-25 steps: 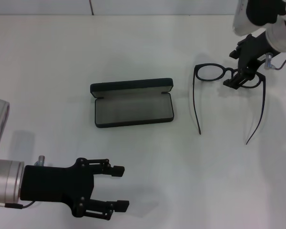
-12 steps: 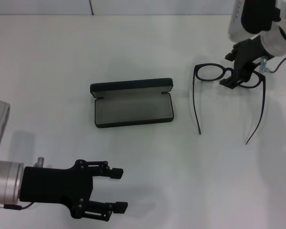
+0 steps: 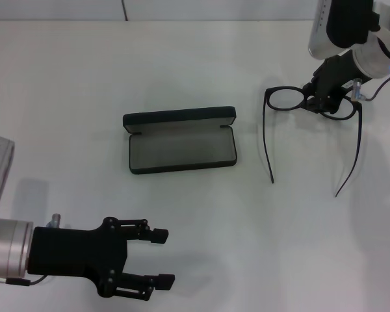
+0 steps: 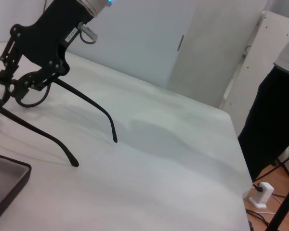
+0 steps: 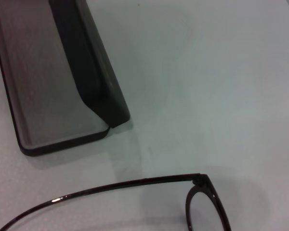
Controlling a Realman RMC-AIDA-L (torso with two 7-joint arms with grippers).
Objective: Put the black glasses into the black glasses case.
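Note:
The black glasses (image 3: 285, 99) lie unfolded on the white table at the right, with the temple arms pointing toward me. They also show in the left wrist view (image 4: 91, 103) and the right wrist view (image 5: 135, 183). My right gripper (image 3: 320, 99) is down at the bridge of the frame, and its fingers look apart on either side of it (image 4: 12, 83). The black glasses case (image 3: 181, 140) lies open at the table's centre, grey lining up, and it shows in the right wrist view (image 5: 91, 82). My left gripper (image 3: 161, 258) is open and empty at the near left.
The white table (image 3: 195, 65) has nothing else on it. A white wall and a cabinet stand beyond its far edge (image 4: 216, 57). A corner of the case shows in the left wrist view (image 4: 7, 185).
My right gripper has moved a little down and along the frame, from the right lens toward the bridge. The glasses, the case and the left arm have stayed put.

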